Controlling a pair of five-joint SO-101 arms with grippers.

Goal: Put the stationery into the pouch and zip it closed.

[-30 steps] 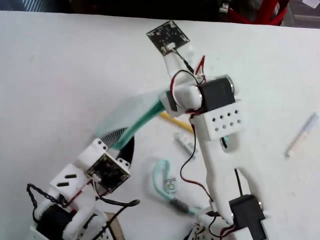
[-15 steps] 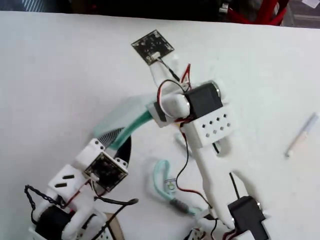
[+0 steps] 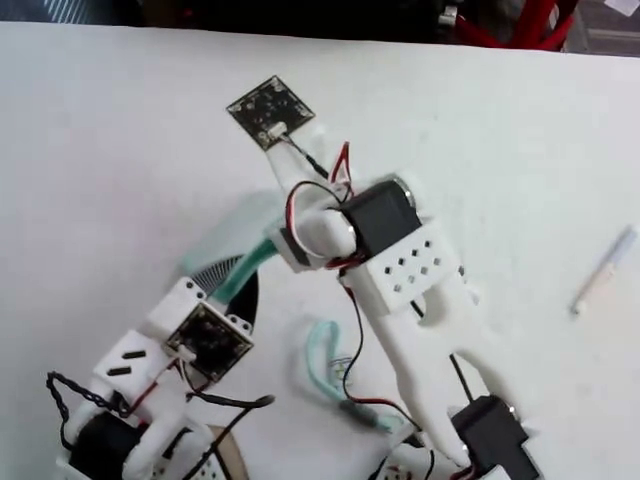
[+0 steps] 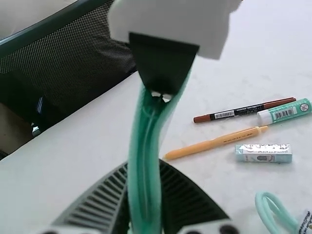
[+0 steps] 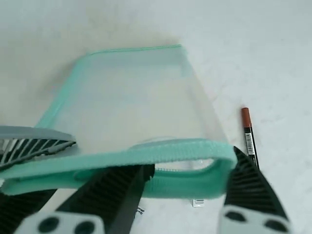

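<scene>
Pinches the mint-green zip band [image 4: 145, 146] of the translucent plastic pouch [image 5: 136, 97] in the left gripper [image 4: 144, 192], fingers pressed together on it. Straddles the band's other end with the right gripper [image 5: 191, 163], fingers spread. Leaves orange pencil [image 4: 214, 143], brown-capped black pen [image 4: 243, 110], green-and-white tube [image 4: 285, 112] and pale boxed eraser [image 4: 263, 152] out on the white table [image 3: 120, 150] beside the pouch, white pen [image 3: 603, 270] well apart. Risks losing the band off the spread fingers, mouth sagging shut; or tugging against the left pinch, dragging the pouch over the pencil.
</scene>
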